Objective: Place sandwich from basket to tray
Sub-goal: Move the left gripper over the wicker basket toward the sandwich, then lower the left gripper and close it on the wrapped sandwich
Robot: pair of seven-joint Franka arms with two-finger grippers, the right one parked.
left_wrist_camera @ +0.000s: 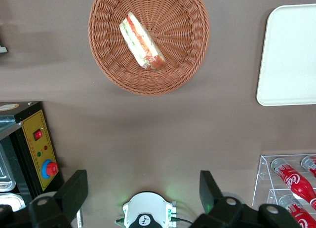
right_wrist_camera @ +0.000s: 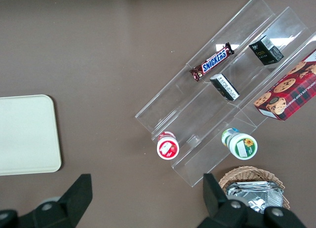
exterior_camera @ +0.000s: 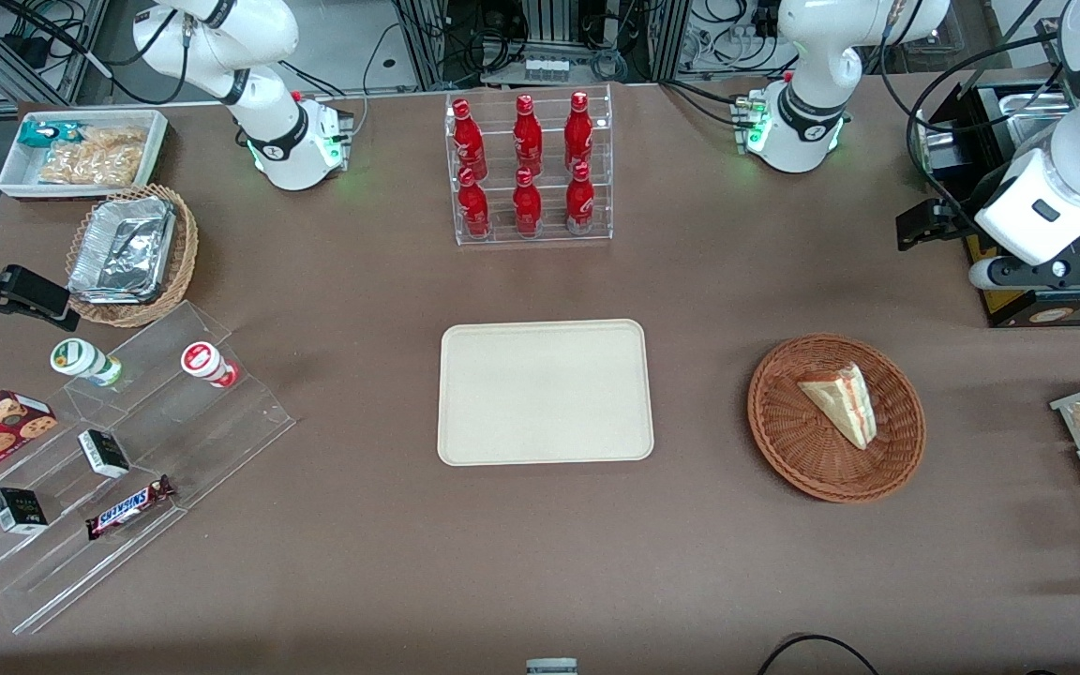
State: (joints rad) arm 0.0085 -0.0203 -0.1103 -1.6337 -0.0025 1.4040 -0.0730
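Foil containers fill a tan wicker basket toward the parked arm's end of the table. Red bottles stand in a clear rack. Nearer the front camera, the cream tray holds nothing. Beside it, the sandwich lies in the reddish-brown basket. The gripper hangs above the table, fingers spread wide, gripping nothing.

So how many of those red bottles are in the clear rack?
6 red bottles, in the clear rack, farther from the front camera than the tray: three on the upper step, three on the lower. The open gripper hovers far above the table.
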